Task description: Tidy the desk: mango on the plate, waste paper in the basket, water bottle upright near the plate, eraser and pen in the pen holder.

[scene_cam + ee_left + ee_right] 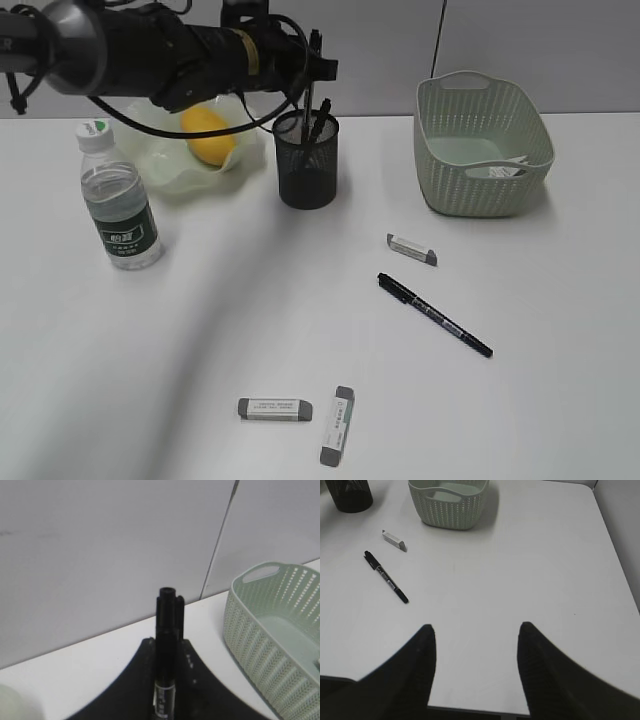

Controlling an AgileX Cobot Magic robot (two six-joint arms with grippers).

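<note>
left gripper (165, 680): clamped on black pen (166, 645), seemingly over pen holder (306, 160) | right gripper (475, 650): jaws wide, nothing held | second pen (434, 314) on desk (200, 340)

A plain grey wall (500, 40) runs along the far side at twelve o'clock, split by a thin dark vertical seam (438, 40) toward one o'clock. The white surface (200, 330) fills the rest, evenly lit, with a soft grey shadow band falling diagonally toward seven o'clock.
</note>
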